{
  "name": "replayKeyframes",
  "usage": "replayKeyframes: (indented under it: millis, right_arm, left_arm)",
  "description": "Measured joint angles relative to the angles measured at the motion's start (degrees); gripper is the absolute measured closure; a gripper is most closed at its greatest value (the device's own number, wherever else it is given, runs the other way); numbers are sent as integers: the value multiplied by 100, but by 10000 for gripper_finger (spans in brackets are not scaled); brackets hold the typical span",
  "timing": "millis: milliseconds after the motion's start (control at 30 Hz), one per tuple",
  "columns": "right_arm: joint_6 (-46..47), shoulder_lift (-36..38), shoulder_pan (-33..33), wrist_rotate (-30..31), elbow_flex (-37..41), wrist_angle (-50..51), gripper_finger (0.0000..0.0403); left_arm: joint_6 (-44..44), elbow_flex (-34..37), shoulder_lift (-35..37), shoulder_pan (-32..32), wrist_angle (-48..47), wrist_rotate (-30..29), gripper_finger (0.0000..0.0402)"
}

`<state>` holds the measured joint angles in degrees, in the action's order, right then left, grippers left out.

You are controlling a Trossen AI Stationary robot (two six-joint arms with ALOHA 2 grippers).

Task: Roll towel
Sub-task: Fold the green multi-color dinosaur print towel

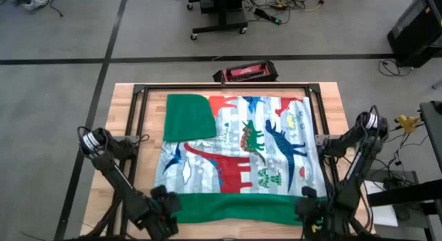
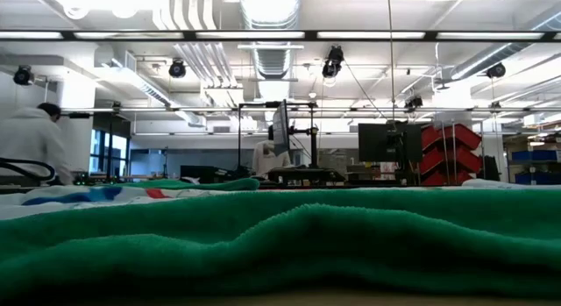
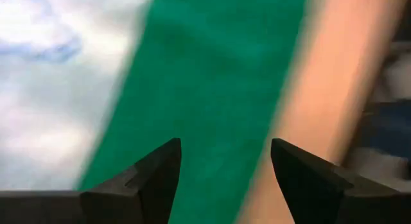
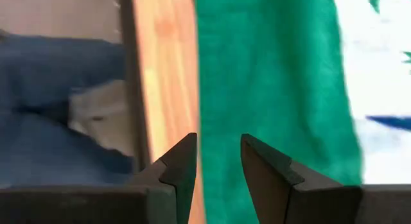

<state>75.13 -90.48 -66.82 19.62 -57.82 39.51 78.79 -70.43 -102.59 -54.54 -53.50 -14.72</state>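
Both grippers hang over the towel's near green border, one at each near corner. Left gripper [image 1: 160,205] stands part open and empty; its wrist view shows green pile between the fingers and bare wood just beside. Right gripper [image 1: 312,208] has its fingers drawn close with a small gap, nothing caught between them; it straddles the line where the border meets the table.

Towel [image 1: 238,155] lies spread flat, print side up, filling the black frame [image 1: 228,87] on the wooden table [image 1: 124,103]. Far left corner is folded over, green back showing. Near border [image 1: 235,205] runs side to side, rumpled into low swells in the low view.

Key relation: the border's long axis runs from one gripper to the other, and the cloth stretches away from both toward the far rail of the frame. Neither arm is nearer; each sits on its own end of that edge. Judgement: the roll starts here, both ends pinched together and turned toward the far rail. The folded corner may make that side of the roll thicker.
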Motion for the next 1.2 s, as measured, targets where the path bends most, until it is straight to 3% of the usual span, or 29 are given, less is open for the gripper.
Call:
replayKeyframes:
  millis: [167,267,467,567,733,1200]
  right_arm:
    - [311,-644,-71,-808,-480,1036,266]
    - [353,-836,-44,-1260,-503,977,251]
    - [-1,-749,-30,-1220,-547,1058,235]
    - [8,-705,-124,-1494,-311,1122,234]
    - [183,-668,-284,-1979,-23,1085,233]
    - [822,-248,-432,-2028,-306,731,233]
  left_arm:
    - [-275,0,-249,-103,60,129,194]
    - [-367,0,-325,-95,52,267,194]
    - [-72,-4,-155,-107,480,374,175]
    - [-22,0,-193,-159,683,322,171]
    - [-24,11,-407,-212,727,335,179]
    - [-432,-13,-819,-236,911,444,194]
